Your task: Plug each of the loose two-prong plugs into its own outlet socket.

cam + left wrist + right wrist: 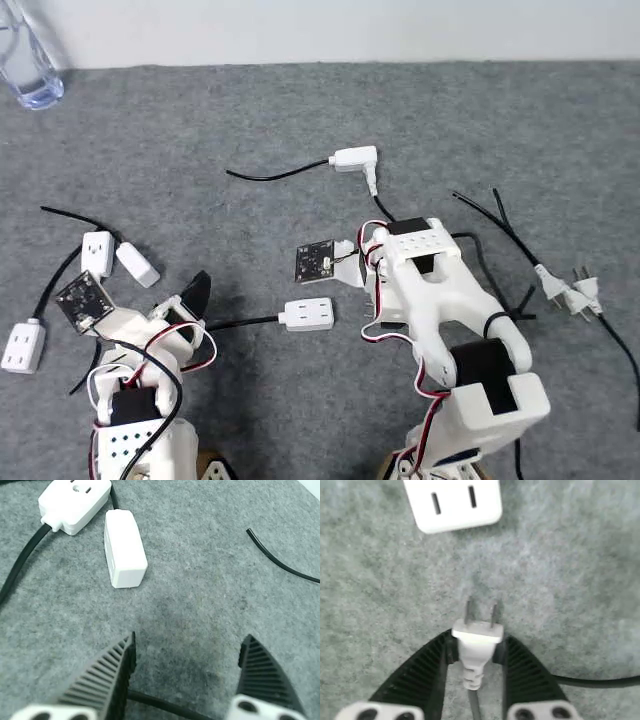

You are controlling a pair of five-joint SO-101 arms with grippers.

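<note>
the white two-prong plug (476, 639) is clamped in the black ribbed right tool (476, 647), just above the grey felt desk (570, 580), prongs aimed at a white two-slot outlet socket (454, 502) near ahead. the left tool (189, 647) gapes wide over the felt, short of a white rectangular block (124, 550).

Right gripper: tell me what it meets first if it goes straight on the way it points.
The white socket, touched first by the prongs of the plug that the right gripper holds. The prongs look slightly off its slots; depth is unclear.
</note>
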